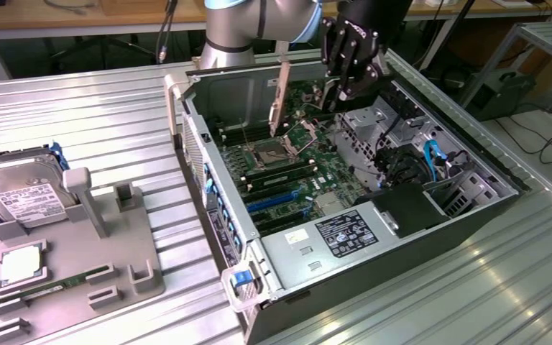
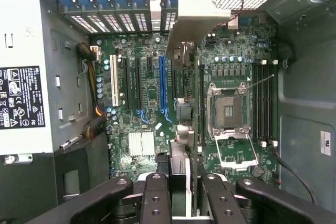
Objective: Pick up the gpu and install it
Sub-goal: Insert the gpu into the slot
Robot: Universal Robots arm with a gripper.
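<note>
Gripper (image 1: 347,80) partly closed, clamped on the gpu (image 1: 279,97); card hangs w/ metal bracket end out, just above the mobo (image 1: 305,183) inside open PC case (image 1: 372,287), not seated yet

The ribbed metal table (image 1: 94,108) carries a computer case (image 1: 401,284) (open) and a grey fixture (image 1: 123,251).

The gpu (image 1: 277,108) hung gripped above the open computer case (image 1: 468,194), thin, standing on edge; its pale metal end bracket (image 1: 282,72) ran nearly vertical.
</note>
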